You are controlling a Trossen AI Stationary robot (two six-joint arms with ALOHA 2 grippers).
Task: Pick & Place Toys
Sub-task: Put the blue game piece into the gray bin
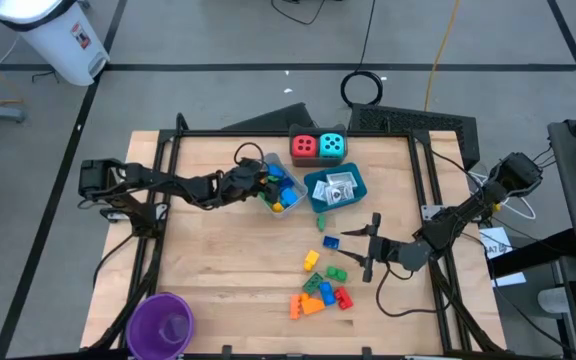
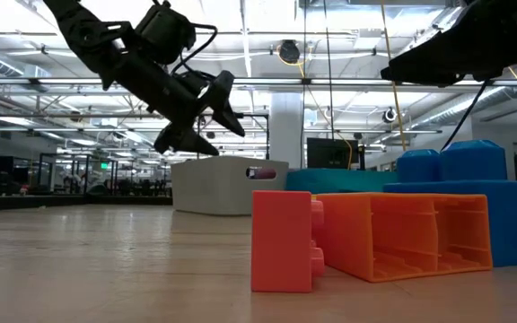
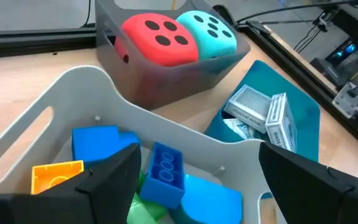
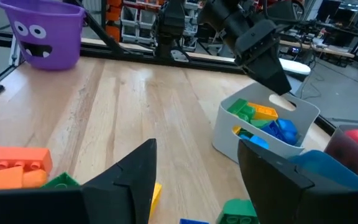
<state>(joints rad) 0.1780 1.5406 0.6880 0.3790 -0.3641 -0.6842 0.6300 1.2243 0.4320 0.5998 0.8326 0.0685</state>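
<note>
Bricks: loose pile [image 1: 320, 288] at 5 o'clock on the table [image 1: 218, 260]; red, orange, green, yellow, blue. One blue brick [image 1: 331, 241] lies apart, toward 3 o'clock, with a small green one just above it.
White bin: [image 1: 280, 190] near 12 o'clock, left of centre; holds blue, green, yellow bricks [image 3: 166, 171].
Dice: red die [image 1: 304, 146] and cyan die [image 1: 333, 145] side by side in a grey tray [image 3: 166, 78] at 12 o'clock.
Packets: white printed packets [image 3: 260, 112] in the blue tray [image 1: 336, 188], just right of the white bin.
Left gripper: [image 1: 264, 180] over the white bin, fingers apart, nothing between them; a blue brick sits in the bin just below.
Right gripper: [image 1: 370, 243] at 3 o'clock, off the tabletop, beside the lone blue brick; fingers apart, holding nothing.
Cup: purple [image 1: 161, 322], at 7 o'clock on the table corner.
</note>
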